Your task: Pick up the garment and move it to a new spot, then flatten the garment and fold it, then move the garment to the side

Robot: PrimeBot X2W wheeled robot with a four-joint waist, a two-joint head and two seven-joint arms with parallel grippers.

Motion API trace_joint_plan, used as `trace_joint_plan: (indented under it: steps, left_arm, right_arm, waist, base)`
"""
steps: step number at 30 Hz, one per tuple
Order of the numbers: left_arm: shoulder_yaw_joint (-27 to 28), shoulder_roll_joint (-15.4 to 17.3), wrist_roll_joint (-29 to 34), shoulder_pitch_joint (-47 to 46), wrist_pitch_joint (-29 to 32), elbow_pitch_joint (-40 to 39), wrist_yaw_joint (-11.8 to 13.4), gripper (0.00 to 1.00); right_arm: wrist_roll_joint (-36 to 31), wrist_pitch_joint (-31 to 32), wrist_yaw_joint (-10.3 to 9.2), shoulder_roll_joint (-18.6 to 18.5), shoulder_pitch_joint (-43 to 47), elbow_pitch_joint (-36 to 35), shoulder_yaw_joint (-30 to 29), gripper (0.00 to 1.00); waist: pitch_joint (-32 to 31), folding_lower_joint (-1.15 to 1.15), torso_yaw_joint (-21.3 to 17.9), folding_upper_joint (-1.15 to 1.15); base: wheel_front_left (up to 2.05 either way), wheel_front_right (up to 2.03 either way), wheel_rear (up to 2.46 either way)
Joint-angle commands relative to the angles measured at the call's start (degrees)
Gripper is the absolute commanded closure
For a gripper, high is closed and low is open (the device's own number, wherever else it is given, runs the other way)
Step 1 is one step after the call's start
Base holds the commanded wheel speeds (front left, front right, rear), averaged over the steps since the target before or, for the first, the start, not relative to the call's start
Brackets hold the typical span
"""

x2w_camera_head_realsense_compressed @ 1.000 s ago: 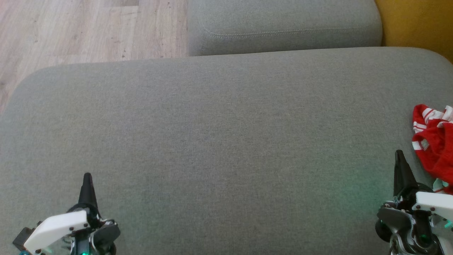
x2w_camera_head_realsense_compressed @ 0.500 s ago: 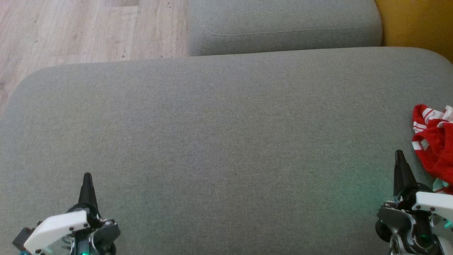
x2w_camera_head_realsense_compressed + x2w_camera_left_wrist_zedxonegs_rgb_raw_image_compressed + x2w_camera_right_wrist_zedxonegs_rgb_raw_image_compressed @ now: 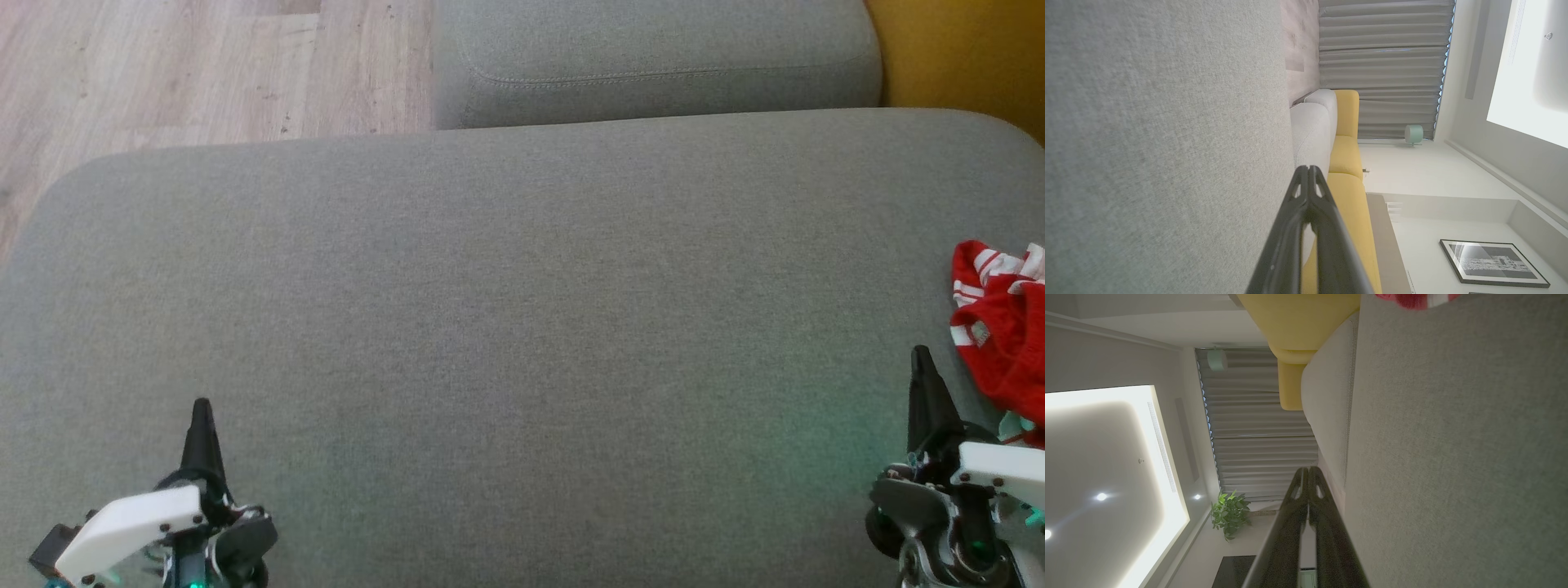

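The garment (image 3: 1002,327), bright red with white panels and striped trim, lies crumpled at the right edge of the grey cushion (image 3: 522,327), partly cut off by the head view's border. A red and white scrap of the garment (image 3: 1414,299) shows at the top of the right wrist view. My right gripper (image 3: 922,356) sits just left of the garment, fingers pressed together, holding nothing. My left gripper (image 3: 201,406) rests at the lower left, far from the garment, also shut and empty. In the wrist views the left gripper (image 3: 1308,168) and right gripper (image 3: 1307,469) each show fingertips touching.
A second grey cushion (image 3: 653,57) stands behind the large one. Wooden floor (image 3: 204,65) lies at the upper left and a yellow sofa (image 3: 963,49) at the upper right. The broad grey cushion surface stretches between the two grippers.
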Motion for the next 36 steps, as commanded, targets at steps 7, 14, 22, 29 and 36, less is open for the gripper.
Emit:
trace_joint_plan:
  steps: [7,14,22,29,36]
  left_arm:
    - [2.3,0.3,-0.3,-2.7,0.4,-2.1,-0.4,1.0]
    - [2.3,0.3,-0.3,-2.7,0.4,-2.1,-0.4,1.0]
    - [2.3,0.3,-0.3,-2.7,0.4,-2.1,-0.4,1.0]
    - [2.3,0.3,-0.3,-2.7,0.4,-2.1,-0.4,1.0]
    - [2.3,0.3,-0.3,-2.7,0.4,-2.1,-0.4,1.0]
  right_arm:
    - [0.4,0.3,0.21,-0.3,-3.0,-2.2,1.2,1.0]
    - [0.4,0.3,0.21,-0.3,-3.0,-2.2,1.2,1.0]
    - [0.4,0.3,0.21,-0.3,-3.0,-2.2,1.2,1.0]
    - [0.4,0.3,0.21,-0.3,-3.0,-2.2,1.2,1.0]
    - [0.4,0.3,0.21,-0.3,-3.0,-2.2,1.2,1.0]
  waist:
    - [0.0,0.0,0.0,0.0]
    - [0.0,0.0,0.0,0.0]
    - [0.0,0.0,0.0,0.0]
    - [0.0,0.0,0.0,0.0]
    - [0.0,0.0,0.0,0.0]
  base:
    - [0.0,0.0,0.0]
    - [0.0,0.0,0.0]
    - [0.0,0.0,0.0]
    - [0.0,0.0,0.0]
    - [0.0,0.0,0.0]
